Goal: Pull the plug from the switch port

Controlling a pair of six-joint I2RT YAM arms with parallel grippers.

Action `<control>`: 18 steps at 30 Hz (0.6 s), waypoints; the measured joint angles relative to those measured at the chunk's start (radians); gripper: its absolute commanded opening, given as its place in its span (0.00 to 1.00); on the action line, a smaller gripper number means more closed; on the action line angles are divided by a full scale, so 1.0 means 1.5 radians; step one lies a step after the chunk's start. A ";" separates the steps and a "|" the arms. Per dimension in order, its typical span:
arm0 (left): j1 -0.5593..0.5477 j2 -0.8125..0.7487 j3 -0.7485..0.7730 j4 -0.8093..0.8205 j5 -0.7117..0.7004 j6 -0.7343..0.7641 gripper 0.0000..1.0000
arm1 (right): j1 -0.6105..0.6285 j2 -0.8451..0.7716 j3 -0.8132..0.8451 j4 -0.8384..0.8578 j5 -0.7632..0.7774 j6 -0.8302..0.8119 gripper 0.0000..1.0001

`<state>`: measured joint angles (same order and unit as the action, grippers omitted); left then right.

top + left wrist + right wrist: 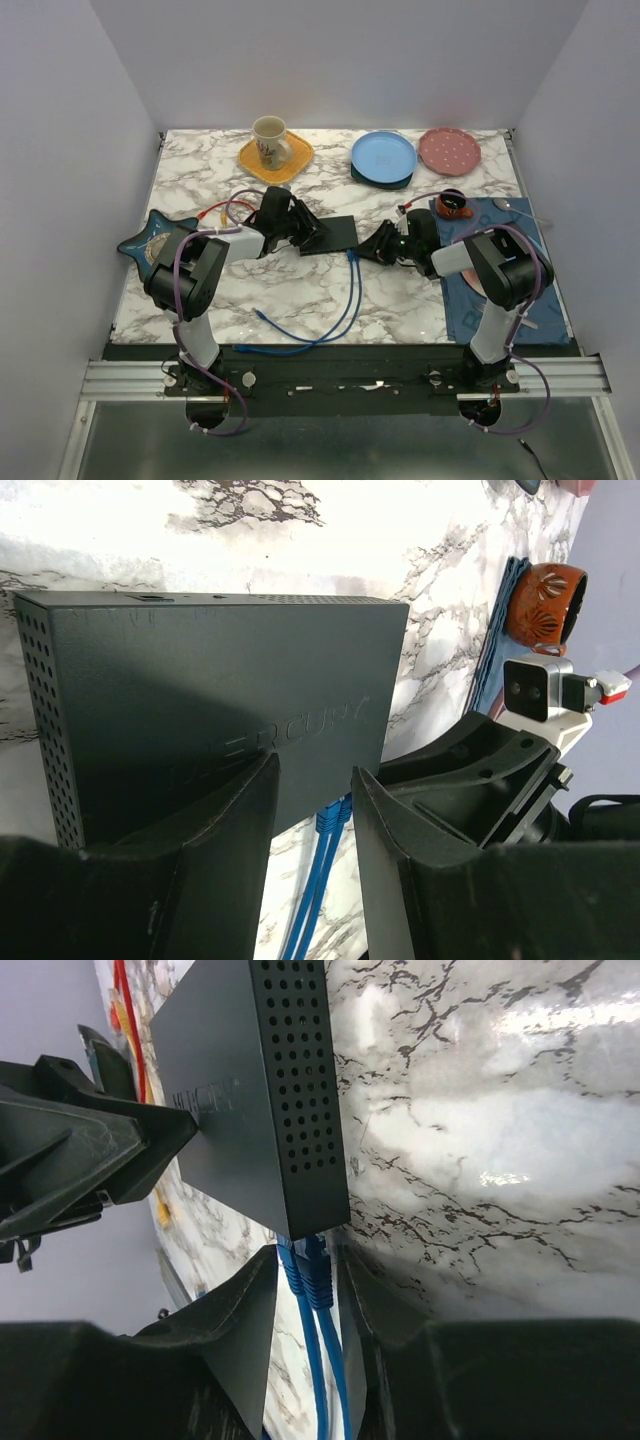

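Observation:
The flat black switch box point(337, 232) lies mid-table. It also shows in the left wrist view point(220, 680) and the right wrist view point(235, 1080). Two blue plugs point(316, 1275) sit side by side in ports at its near right corner point(352, 257). Their blue cables point(345, 305) loop toward the front edge. My right gripper point(374, 247) is open, and its fingers closely straddle both plugs point(305, 1255). My left gripper point(312, 236) grips the box's left end point(315, 765) between its fingers. The plugs also show in the left wrist view point(337, 820).
A mug on a yellow plate point(275, 155), a blue plate point(383, 156) and a pink plate point(449, 150) stand at the back. A star-shaped dish point(148, 243) is at the left. A blue mat point(500, 290) and a brown cup point(453, 205) are at the right. Red and purple cables point(222, 210) lie behind the left gripper.

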<state>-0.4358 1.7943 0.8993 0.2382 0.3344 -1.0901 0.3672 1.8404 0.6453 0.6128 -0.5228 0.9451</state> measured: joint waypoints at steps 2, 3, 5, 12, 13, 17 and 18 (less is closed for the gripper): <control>0.000 0.000 0.000 0.001 0.000 0.000 0.50 | -0.006 0.008 0.000 0.016 -0.007 0.011 0.38; 0.000 0.000 0.000 0.001 0.000 0.000 0.50 | -0.010 0.013 -0.001 0.023 -0.010 0.016 0.38; 0.000 0.000 0.000 0.001 0.000 0.000 0.49 | -0.016 0.020 -0.003 0.039 -0.017 0.024 0.37; 0.000 0.002 -0.001 0.006 0.001 0.000 0.49 | -0.023 0.034 -0.007 0.069 -0.037 0.039 0.35; 0.000 0.002 -0.001 0.006 0.001 0.000 0.50 | -0.023 0.035 -0.007 0.069 -0.038 0.039 0.34; 0.000 0.004 -0.001 0.010 0.002 -0.001 0.50 | -0.024 0.037 -0.007 0.069 -0.042 0.037 0.32; 0.000 0.005 -0.001 0.012 0.003 -0.001 0.50 | -0.024 0.038 -0.007 0.069 -0.043 0.035 0.32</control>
<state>-0.4358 1.8011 0.8974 0.2558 0.3382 -1.0912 0.3317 1.8969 0.6350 0.7162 -0.5877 0.9977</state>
